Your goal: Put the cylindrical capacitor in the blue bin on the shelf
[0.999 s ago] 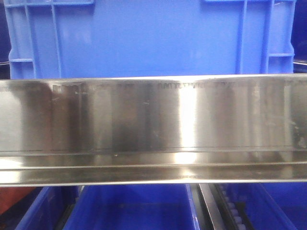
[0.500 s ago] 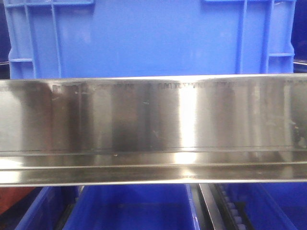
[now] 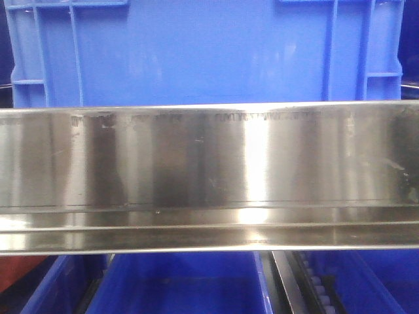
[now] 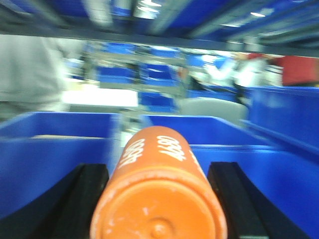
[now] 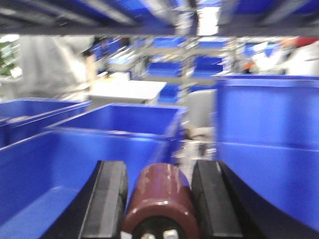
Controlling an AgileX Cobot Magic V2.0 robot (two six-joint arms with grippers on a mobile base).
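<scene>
Bins [image 4: 50, 149] behind, left jaws clasp orange capacitor [image 4: 159, 199], right jaws maroon capacitor [image 5: 162, 199].

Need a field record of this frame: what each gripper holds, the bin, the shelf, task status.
left gripper: shut on orange cylindrical capacitor with white print, end face toward the wrist camera
right gripper: shut on dark red cylindrical capacitor
target: large bright blue plastic bin, seen above the shelf's front rail
shelf: brushed stainless-steel shelf, rail spans the whole front view
below shelf: lower blue bins
bin interior: not visible
arms in front view: none
status: neither capacitor placed yet
</scene>
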